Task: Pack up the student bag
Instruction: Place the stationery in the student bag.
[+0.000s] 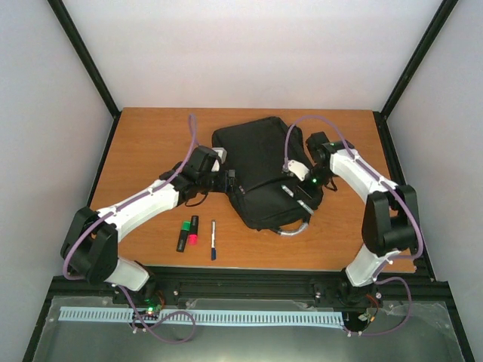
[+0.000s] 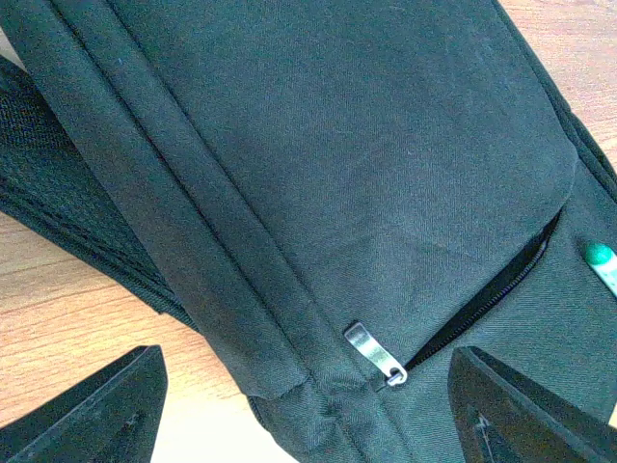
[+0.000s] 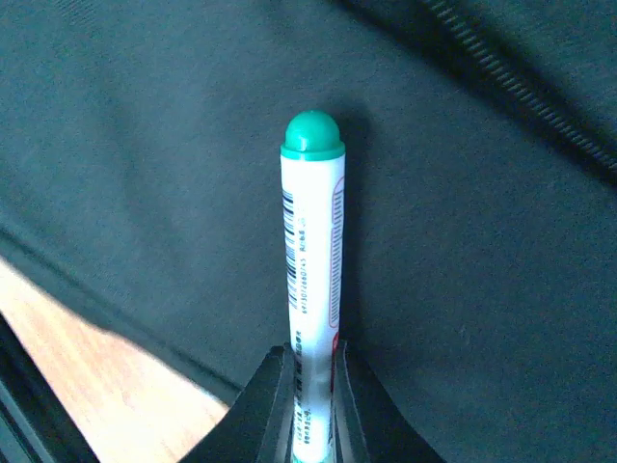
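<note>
Student bag (image 1: 253,154) lies flat, centre-far on the table (image 1: 151,136). Right gripper (image 3: 313,395) is clenched on a green-capped marker (image 3: 311,241) over the bag's right side. Left gripper (image 2: 308,415) hangs released astride the zip pull (image 2: 374,351). Recommended: left widens the part-open pocket (image 2: 501,289) before the marker enters.

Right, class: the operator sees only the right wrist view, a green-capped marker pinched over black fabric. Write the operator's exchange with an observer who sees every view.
Operator: The right gripper holds my marker. Is the other arm busy?
Observer: The left gripper hangs open over the student bag, the pocket's zip pull between its jaws.
Operator: Anything left to pack?
Observer: The top view shows a pen and two highlighters lying on the table, nearer the arms than the bag.
</note>
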`<state>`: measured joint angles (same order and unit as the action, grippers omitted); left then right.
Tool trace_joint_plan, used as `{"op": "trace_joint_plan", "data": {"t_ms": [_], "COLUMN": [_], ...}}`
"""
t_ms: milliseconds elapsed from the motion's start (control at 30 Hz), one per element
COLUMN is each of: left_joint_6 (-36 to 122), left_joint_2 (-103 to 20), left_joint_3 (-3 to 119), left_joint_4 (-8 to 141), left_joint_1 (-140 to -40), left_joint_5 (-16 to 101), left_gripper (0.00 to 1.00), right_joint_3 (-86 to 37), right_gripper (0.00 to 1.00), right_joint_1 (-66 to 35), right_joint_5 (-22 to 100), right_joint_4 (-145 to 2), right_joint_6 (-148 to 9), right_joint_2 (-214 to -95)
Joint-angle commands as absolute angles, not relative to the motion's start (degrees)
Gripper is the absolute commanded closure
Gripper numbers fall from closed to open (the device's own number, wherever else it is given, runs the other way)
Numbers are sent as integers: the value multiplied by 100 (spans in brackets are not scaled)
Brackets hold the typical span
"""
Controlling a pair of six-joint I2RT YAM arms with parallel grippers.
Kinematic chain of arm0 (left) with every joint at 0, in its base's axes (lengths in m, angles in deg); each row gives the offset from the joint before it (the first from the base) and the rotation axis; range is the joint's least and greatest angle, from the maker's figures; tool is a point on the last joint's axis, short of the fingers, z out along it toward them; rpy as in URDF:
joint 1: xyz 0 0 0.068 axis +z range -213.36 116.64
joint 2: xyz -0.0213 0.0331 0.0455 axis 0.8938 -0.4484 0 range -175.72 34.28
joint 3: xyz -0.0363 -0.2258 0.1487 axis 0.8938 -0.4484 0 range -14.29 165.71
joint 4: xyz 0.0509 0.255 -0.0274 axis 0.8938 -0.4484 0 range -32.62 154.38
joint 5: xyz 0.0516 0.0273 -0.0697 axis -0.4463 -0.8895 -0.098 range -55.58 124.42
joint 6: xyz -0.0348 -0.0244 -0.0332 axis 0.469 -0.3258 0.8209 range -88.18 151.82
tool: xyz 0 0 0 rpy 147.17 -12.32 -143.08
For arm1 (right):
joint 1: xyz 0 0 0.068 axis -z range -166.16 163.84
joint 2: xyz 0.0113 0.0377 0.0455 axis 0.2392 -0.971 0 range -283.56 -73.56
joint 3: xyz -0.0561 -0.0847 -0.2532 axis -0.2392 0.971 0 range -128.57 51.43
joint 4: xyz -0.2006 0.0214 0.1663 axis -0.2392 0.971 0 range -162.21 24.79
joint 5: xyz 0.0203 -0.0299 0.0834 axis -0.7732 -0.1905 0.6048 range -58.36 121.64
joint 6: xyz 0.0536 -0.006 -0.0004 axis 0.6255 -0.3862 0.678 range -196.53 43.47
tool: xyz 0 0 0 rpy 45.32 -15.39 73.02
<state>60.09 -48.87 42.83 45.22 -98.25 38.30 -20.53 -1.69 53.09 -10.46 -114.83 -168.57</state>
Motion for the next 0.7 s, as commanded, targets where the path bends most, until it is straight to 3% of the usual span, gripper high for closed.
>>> {"op": "trace_joint_plan", "data": {"t_ms": [0,467,667], "left_joint_6": [6186,6274,6285], "left_joint_2": [-4985,-4947,-4946], "left_joint_3": [4263,4118,4057], "left_joint_4": [4768,4883,4919], "left_joint_1": [-9855,-9860,-9860], "left_joint_5": [4031,4073,4080], "left_gripper": [18,19,19], "right_joint_3": [-2542,-4171,-3940], "right_gripper": [97,97,72], "right_joint_1": [-209,-208,-211], "right_joint_5": [5208,5204,5302], "right_joint_4": [-1209,-1167,-1164], "right_joint_6": [-10634,-9496,-9559], "right_joint_2": [-17365,-18804,-18484]}}
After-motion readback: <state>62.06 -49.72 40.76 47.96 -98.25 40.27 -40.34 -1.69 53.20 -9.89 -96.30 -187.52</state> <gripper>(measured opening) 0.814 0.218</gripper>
